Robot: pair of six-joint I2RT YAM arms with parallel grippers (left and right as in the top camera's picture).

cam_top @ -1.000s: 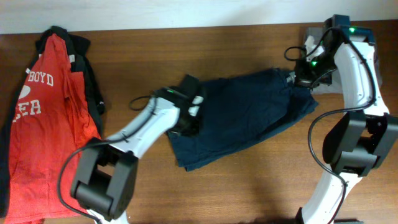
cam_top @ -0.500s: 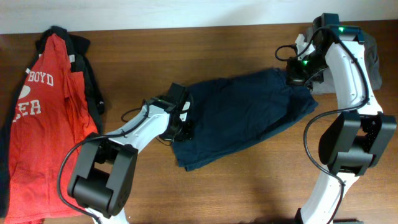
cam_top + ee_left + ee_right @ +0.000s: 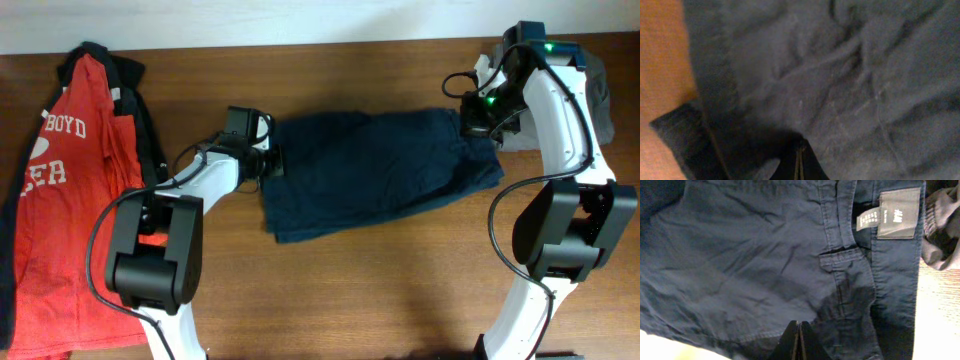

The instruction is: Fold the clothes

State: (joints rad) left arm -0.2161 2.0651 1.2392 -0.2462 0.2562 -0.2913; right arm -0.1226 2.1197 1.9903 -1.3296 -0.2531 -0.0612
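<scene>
A: Where's the navy garment (image 3: 380,165) rn?
B: Flat on the counter (image 3: 400,300), spread btw the two arms. Creased, and its lower edge slants.

A: Tools?
B: Left tool (image 3: 265,160) is at its left edge. Jaws are pressed together and cloth looks pinched in them. Right tool (image 3: 472,125) is at its upper right corner, by the waistband w/ the label (image 3: 897,212). Jaws are also closed, but empty, above the fabric.

A: How'll it handle?
B: My guess is soft, light and limp, w/ no stiffness, so it'll sag and trail if lifted by one point. Waistband and seams look thicker, so better to grab there. The thin middle would just bunch. It's not fragile and prob. not slippery. I'd take corners or hem at both ends at once and keep it taut.

A: Surface?
B: Brown wood, smooth-looking, so cloth should slide w/ a bit of drag. There's bare wood below the navy garment in the overhead view, enough room to fold that way.

A: Anything else near it?
B: Red tee (image 3: 75,200) w/ white letters lies well to its left, on top of a black one (image 3: 152,140). Grey one (image 3: 603,85) is just past its right end. In the right wrist view it sits right beside the waistband, but can't tell if they touch.

A: Risk?
B: Grey one could get dragged along if that end moves.
</scene>
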